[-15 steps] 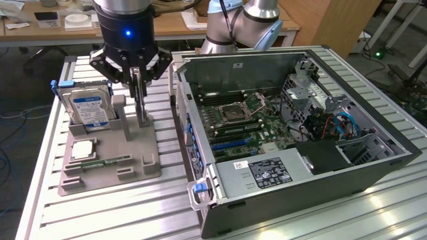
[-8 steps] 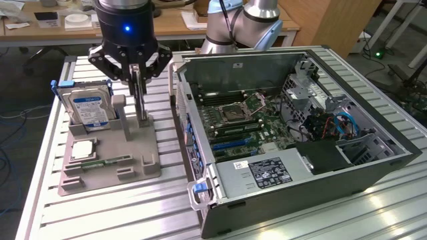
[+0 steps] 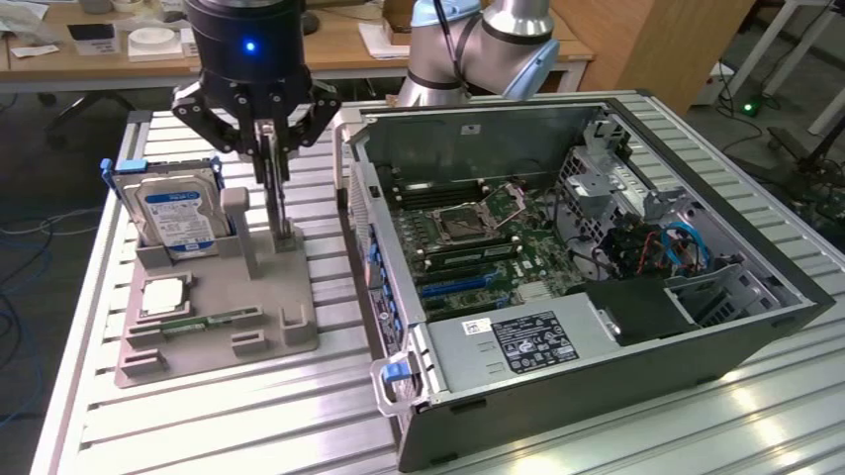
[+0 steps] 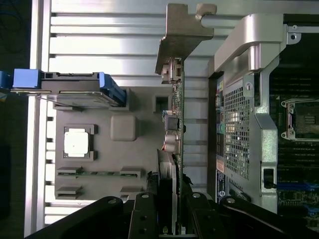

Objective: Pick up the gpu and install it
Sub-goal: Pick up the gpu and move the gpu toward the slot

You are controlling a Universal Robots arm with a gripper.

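worktop (image 3: 198,435), exterior view's left to right | hard drive (image 3: 178,213) standing in the grey holder (image 3: 264,307) | next over, our fingers (image 4: 164,196) are pinching the gpu (image 3: 277,198) by its top edge, card upright on edge, lower end down at the holder | open PC case (image 3: 595,257) just to the right, motherboard showing

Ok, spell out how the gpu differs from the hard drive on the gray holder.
The gpu is a thin dark card with a silvery end bracket; the hard drive is a thicker silver block with a blue label. The tool grips the gpu from above; the hard drive stands untouched. The hard drive sits in a blue-trimmed carrier; the gpu has none. Both stand upright at the gray holder.
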